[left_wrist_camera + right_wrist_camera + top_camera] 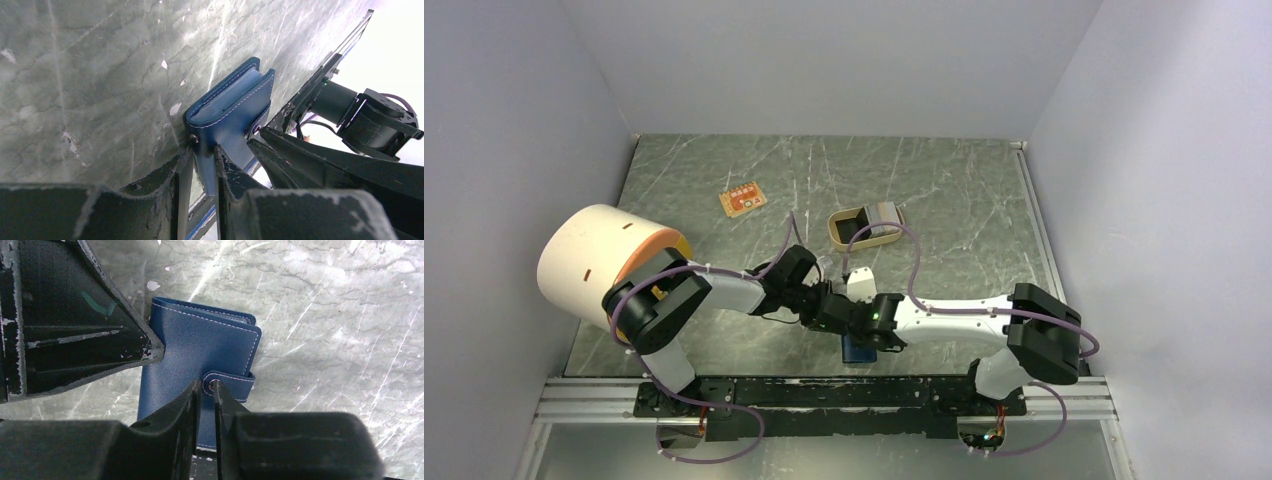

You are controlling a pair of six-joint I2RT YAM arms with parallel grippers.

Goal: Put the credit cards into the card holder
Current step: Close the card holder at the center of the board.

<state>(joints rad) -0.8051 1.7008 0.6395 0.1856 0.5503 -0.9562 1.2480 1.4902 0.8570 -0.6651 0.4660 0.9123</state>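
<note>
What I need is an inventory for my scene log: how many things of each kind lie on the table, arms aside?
navy card holder: 1
grey card stack: 1
tan oval tray: 1
small orange board: 1
white-and-orange cylinder: 1
Total: 5

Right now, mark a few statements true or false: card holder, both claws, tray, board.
1. The card holder is folded, not laid open. True.
2. It sits in the tan tray. False: it lies on the table near the front edge, with the tray farther back.
3. The left claw pinches the card holder's edge. True.
4. The right claw holds a credit card. False: it pinches the holder's snap strap.
5. The orange board lies right of the tray. False: it lies left of it, seen from above.
</note>
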